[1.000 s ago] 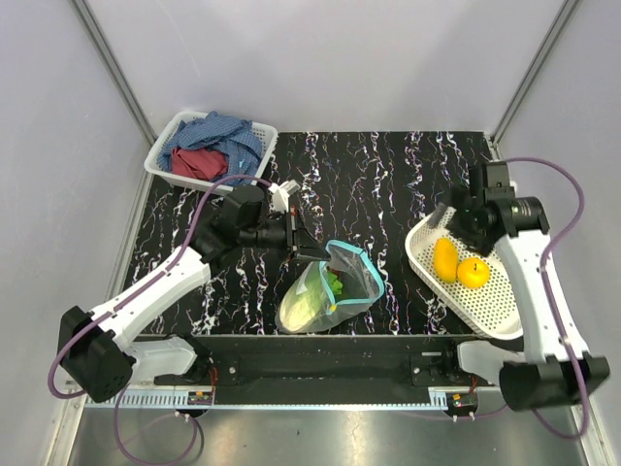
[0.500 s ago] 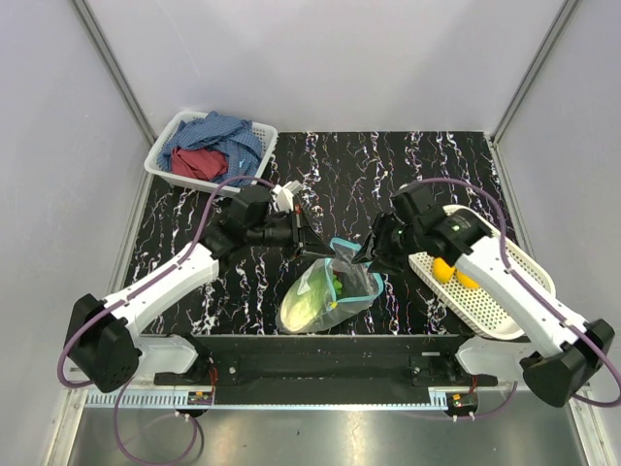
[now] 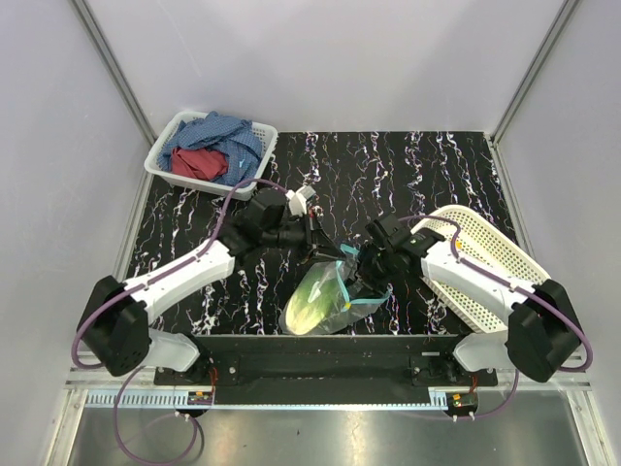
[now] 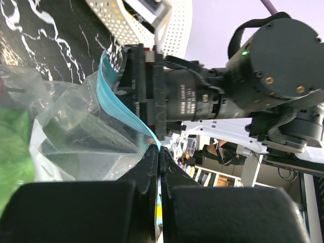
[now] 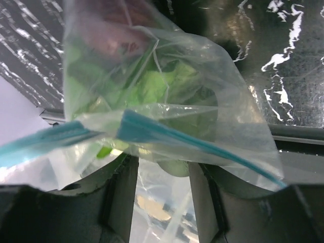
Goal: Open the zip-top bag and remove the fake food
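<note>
Left wrist view: the left pincer (image 4: 158, 154) is closed tight on the teal strip (image 4: 121, 106) of the zip-top bag (image 3: 318, 303), its fingers pressed together with the strip between them. The right pincer (image 5: 158, 174) stands partly apart at the bag's mouth, with clear film and strip lying across its fingers; whether it clamps anything I cannot tell. The bag lies near the worktop's (image 3: 408, 165) front edge, mid-width, with green fake food (image 5: 152, 83) inside.
</note>
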You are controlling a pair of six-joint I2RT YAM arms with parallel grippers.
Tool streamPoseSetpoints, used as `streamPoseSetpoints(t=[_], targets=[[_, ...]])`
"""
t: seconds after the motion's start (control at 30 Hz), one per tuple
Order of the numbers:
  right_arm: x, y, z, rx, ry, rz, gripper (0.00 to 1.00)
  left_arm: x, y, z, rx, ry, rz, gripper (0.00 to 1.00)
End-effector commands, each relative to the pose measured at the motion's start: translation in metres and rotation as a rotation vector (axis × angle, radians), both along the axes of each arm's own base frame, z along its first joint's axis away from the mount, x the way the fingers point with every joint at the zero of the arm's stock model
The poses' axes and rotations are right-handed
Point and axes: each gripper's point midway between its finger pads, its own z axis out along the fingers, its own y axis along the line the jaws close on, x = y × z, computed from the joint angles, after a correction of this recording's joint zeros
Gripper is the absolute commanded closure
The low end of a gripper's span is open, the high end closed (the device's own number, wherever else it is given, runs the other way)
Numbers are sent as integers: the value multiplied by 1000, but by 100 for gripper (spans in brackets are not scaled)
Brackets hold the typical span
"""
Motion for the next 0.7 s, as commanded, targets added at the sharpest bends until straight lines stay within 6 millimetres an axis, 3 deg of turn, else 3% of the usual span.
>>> streamPoseSetpoints(t=[0.0,0.3,0.53,0.67], targets=[[-3,8,-12,49,23,-23,47,3,-19,10,-49,-44,-15,100],[-24,6,-40,69,70,1,41,-11,-32,-13,-15,-7,-54,100],[-44,20,-55,82,88,77,24,-14,-31,-25,3,5,-56,100],[-48,24,-63,81,94,81,21,-15,-29,-31,15,13,-55,100]])
